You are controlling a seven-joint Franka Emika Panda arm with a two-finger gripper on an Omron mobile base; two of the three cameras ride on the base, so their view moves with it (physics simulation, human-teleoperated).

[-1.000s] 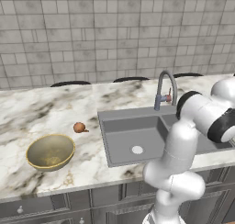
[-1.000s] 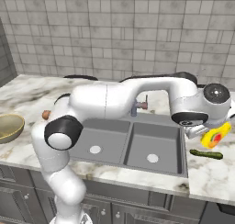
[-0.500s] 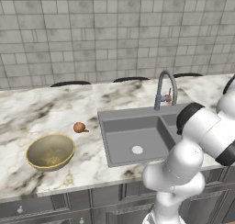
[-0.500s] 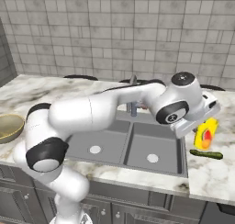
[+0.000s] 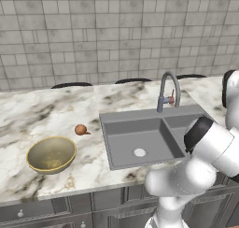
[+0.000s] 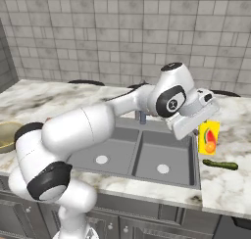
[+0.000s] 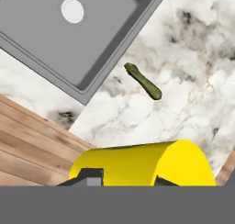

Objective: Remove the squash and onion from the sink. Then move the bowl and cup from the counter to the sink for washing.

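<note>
Above the marble counter (image 6: 223, 184) to the right of the double sink (image 6: 147, 159), my pincer (image 7: 126, 178) is clamped on the yellow cup (image 6: 209, 137), with a dark fingertip on either side of its wall. I judge it is lifted clear so I can carry it across to a basin for washing. One squash (image 6: 220, 164) lies on the counter below the cup, just beside the sink's right rim and already out of it. One onion (image 5: 81, 129) sits on the counter left of the sink, near one olive-gold bowl (image 5: 51, 154), which still waits to be moved. Both basins look bare but for one white drain (image 6: 163, 168) each. One gooseneck faucet (image 5: 168, 89) stands behind them.
</note>
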